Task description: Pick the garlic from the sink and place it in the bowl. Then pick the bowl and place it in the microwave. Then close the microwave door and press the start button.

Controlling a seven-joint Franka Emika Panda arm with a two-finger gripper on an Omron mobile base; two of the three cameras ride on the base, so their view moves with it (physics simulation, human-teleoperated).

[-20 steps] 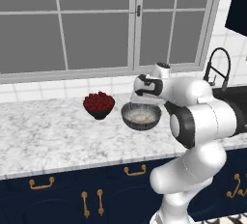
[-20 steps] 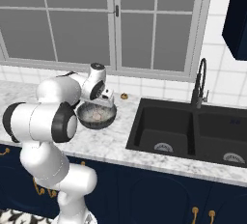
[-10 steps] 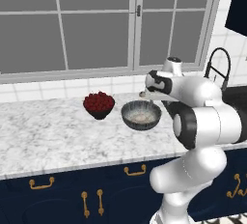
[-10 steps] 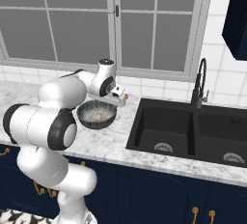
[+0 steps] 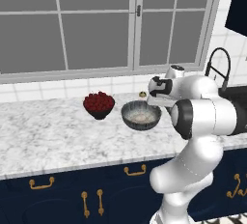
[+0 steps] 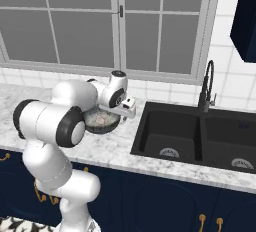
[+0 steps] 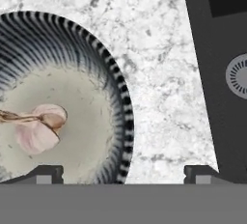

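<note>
The garlic [image 7: 38, 130], a pale bulb with a tan stem, lies inside the bowl [image 7: 123, 107]. The bowl [image 5: 141, 115] [image 6: 101, 121] is striped blue-grey outside and pale inside, and it stands on the marble counter left of the sink [image 6: 195, 136]. My gripper [image 7: 123, 175] [image 5: 155, 97] [image 6: 127, 110] hangs open above the bowl's sink-side rim and holds nothing. One fingertip [image 7: 46, 174] is over the bowl's inside, the other over the counter. The microwave and its door are out of view.
A small dark bowl of red fruit [image 5: 99, 104] stands left of the bowl, with a small brownish lump [image 5: 142, 93] behind by the wall. The black faucet [image 6: 206, 86] rises behind the sink. A round drain [image 7: 239, 76] shows in the near basin.
The hand has swung from over the bowl's middle toward the sink side, staying open. The garlic and bowl have not moved.
</note>
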